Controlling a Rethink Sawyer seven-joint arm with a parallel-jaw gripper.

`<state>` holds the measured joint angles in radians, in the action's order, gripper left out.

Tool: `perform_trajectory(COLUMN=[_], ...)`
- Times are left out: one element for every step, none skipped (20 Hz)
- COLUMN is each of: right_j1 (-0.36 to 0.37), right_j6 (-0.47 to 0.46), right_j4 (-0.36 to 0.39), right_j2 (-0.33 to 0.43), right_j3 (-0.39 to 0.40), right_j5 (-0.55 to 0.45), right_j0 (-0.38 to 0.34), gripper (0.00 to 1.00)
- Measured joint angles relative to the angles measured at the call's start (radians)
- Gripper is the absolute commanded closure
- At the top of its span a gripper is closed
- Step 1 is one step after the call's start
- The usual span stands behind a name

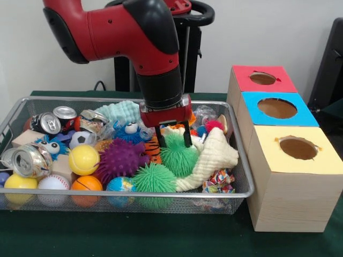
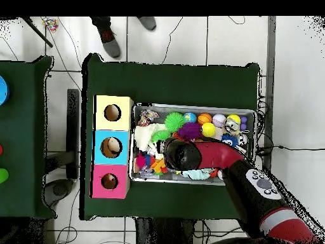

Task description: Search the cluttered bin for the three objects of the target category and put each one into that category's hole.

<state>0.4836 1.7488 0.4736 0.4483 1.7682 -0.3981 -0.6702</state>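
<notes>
The tool (image 1: pixel 173 140) hangs inside the bin (image 1: pixel 242 176), its two black fingers spread wide over a green spiky ball (image 1: pixel 178 155). The bin sits on the green worktop (image 1: pixel 161 235), just beside three wooden boxes (image 1: pixel 292 187).

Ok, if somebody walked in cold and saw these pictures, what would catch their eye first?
Probably the red arm reaching down into the wire bin, its pincer open around a green spiky ball near the middle of the clutter. Next, the three wooden boxes beside the bin, topped red, blue and yellow, each with a round hole.
</notes>
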Motion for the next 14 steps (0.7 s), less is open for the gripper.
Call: perform_trajectory(right_j1=[0.0,0.0,0.0,0.001,0.001,0.002,0.003,0.008,0.01,0.012,0.016,0.02,0.023,0.022], right_j6=[0.0,0.0,0.0,0.0,0.0,0.0,0.0,0.0,0.0,0.0,0.0,0.0,0.0,0.0], right_j4=[0.0,0.0,0.0,0.0,0.0,0.0,0.0,0.0,0.0,0.0,0.0,0.0,0.0,-0.001], right_j2=[0.0,0.0,0.0,0.0,0.0,0.0,0.0,0.0,0.0,0.0,0.0,0.0,0.0,0.0], right_j3=[0.001,0.001,0.001,0.001,0.001,0.001,0.001,0.002,0.002,0.001,0.002,0.002,0.001,0.0], right_j5=[0.0,0.0,0.0,0.0,0.0,0.0,0.0,0.0,0.0,-0.001,-0.002,-0.004,-0.009,-0.015], right_j0=[0.002,0.003,0.006,0.009,0.01,0.011,0.012,0.014,0.014,0.015,0.017,0.019,0.024,0.027], gripper=[0.0,0.0,0.0,0.0,0.0,0.0,0.0,0.0,0.0,0.0,0.0,0.0,0.0,0.0])
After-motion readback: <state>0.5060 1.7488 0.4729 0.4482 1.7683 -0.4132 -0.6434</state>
